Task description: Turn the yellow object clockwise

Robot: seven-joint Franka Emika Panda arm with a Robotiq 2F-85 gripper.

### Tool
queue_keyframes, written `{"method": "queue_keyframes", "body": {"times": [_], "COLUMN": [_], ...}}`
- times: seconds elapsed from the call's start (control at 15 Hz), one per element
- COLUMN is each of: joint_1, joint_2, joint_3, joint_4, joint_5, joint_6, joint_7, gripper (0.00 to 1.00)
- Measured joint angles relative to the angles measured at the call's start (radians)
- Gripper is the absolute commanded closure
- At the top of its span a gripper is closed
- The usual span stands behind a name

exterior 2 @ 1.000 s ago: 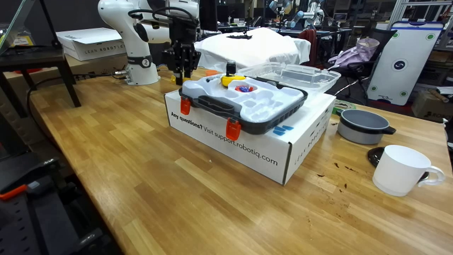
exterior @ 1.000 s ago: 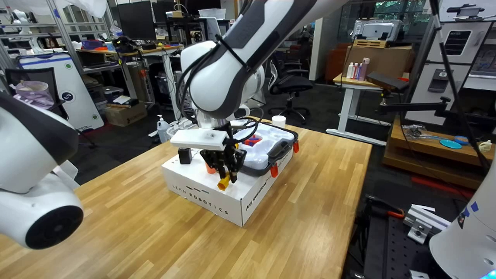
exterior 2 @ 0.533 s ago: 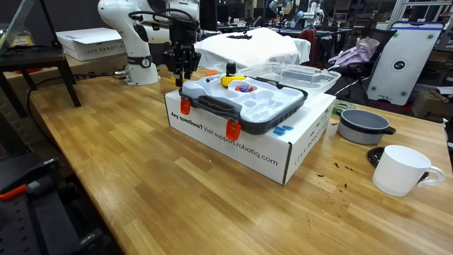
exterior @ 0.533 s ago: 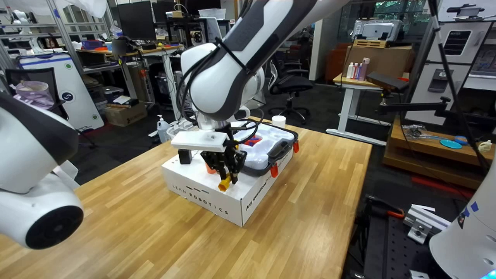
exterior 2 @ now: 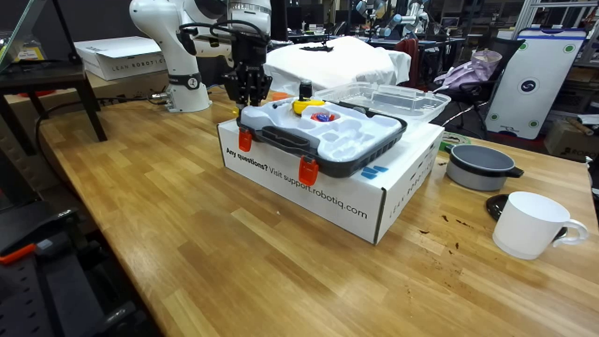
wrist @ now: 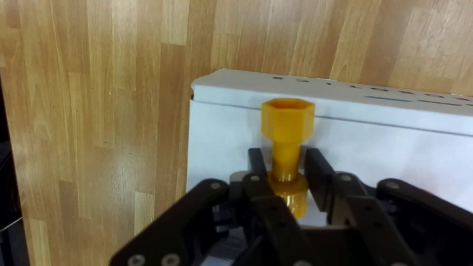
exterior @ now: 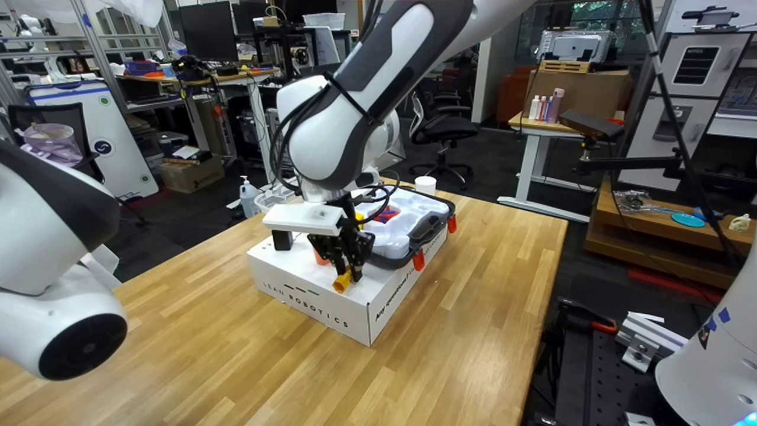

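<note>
The yellow object (exterior: pixel 342 283) is a small yellow-orange piece with a hollow hexagonal end, a narrow neck and a wider round base. It is held in my gripper at the edge of the white box's top; in the wrist view (wrist: pixel 288 123) its hexagonal end points toward the box edge. My gripper (exterior: pixel 349 274) points down over it. In the wrist view the gripper (wrist: pixel 284 153) has one finger on each side, close against the wide base, with small gaps beside the neck. In an exterior view the gripper (exterior 2: pixel 248 104) hides most of the object, and only a bit (exterior 2: pixel 235 111) shows.
The white box (exterior: pixel 307 302) stands on the wooden table. It carries a black case with a white insert (exterior 2: pixel 355 126), an orange-red stubby piece (exterior: pixel 321 258) and a black peg (exterior: pixel 282 240). A grey pot (exterior 2: pixel 477 168) and a white mug (exterior 2: pixel 531 224) stand beside the box.
In an exterior view my gripper has shifted slightly right and down and turned a little. The visible end of the yellow object has shifted with it. The box and case have not moved.
</note>
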Motion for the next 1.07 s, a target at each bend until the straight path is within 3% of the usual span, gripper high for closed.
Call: {"method": "queue_keyframes", "body": {"times": [0.33,0.4,0.47,0.53,0.93,1.07], "joint_1": [-0.011,-0.013,-0.013,-0.013,-0.013,-0.013], "joint_2": [0.001,0.001,0.001,0.002,0.004,0.002], "joint_3": [-0.007,-0.007,-0.007,-0.007,-0.006,-0.001], "joint_4": [0.006,0.006,0.006,0.006,0.006,0.006], "joint_5": [0.000,0.000,0.000,0.000,0.001,0.001], "joint_6": [0.000,0.000,-0.001,-0.001,-0.002,-0.002], "joint_7": [0.007,0.007,0.007,0.007,0.007,0.006], "gripper": [0.92,0.86,0.42,0.42,0.02,0.00]}}
